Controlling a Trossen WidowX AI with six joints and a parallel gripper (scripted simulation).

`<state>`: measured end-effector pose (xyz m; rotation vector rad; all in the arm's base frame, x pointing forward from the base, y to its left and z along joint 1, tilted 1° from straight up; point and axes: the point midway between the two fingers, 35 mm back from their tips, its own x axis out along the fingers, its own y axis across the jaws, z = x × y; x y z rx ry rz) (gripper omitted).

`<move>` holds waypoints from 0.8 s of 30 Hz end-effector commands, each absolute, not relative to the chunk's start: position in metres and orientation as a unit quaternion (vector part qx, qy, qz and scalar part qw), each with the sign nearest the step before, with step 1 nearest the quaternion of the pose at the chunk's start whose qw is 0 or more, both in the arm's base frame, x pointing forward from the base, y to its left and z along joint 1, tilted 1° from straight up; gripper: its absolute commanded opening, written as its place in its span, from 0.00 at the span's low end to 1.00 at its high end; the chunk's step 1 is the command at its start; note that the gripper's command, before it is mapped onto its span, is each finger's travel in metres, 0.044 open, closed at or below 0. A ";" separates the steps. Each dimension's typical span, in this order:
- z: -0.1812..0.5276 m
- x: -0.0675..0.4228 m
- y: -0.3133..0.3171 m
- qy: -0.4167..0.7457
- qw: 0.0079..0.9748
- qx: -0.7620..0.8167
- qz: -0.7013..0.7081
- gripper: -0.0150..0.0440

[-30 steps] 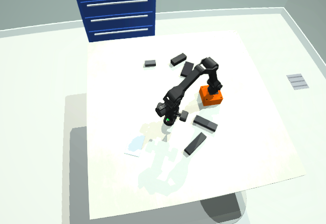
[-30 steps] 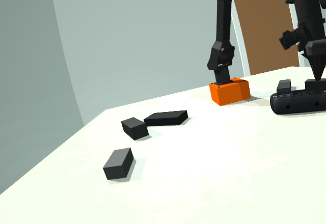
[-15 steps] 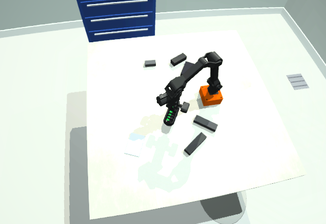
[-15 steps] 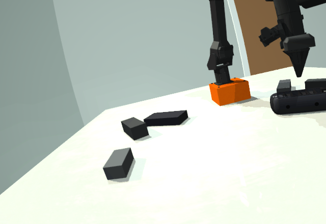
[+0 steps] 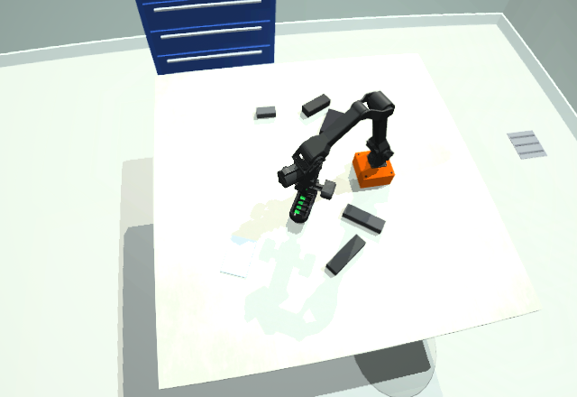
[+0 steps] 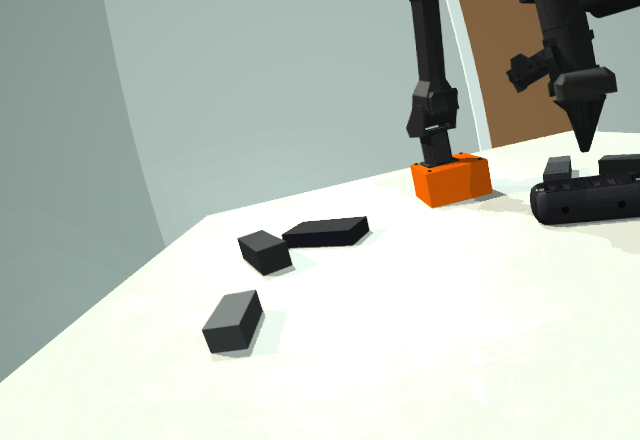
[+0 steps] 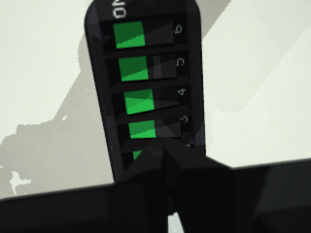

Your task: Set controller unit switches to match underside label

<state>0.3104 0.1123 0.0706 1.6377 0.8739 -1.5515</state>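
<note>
The dark grey controller unit (image 5: 298, 217) (image 6: 589, 210) (image 7: 155, 10) sits flat on its base with its switches facing up. The wrist view shows switches 6 (image 7: 129, 35), 5 (image 7: 133, 69), 4 (image 7: 139, 101) and 3 (image 7: 142, 129), each with its green end on the left and its dark end on the right. Switch 2 is mostly covered by the fingers, and switch 1 is hidden. I cannot tell surely which ends are pressed down. The underside label is hidden. My gripper (image 6: 584, 150) (image 7: 161, 147) is shut and empty, its tips just above the unit.
Dark blocks lie behind the unit (image 5: 265, 112) (image 5: 315, 105) (image 5: 330, 121), and two more (image 5: 363, 218) (image 5: 345, 254) lie to its right in the top view. The orange arm base (image 5: 374, 176) (image 6: 454, 184) stands nearby. A pale flat outline (image 5: 233, 274) lies at the front left.
</note>
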 end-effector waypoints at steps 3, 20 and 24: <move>0.071 0.311 0.112 0.338 0.355 0.633 -0.599 0.25; 0.044 0.277 0.136 0.286 0.404 0.656 -0.570 0.25; 0.038 0.267 0.140 0.273 0.414 0.664 -0.560 0.25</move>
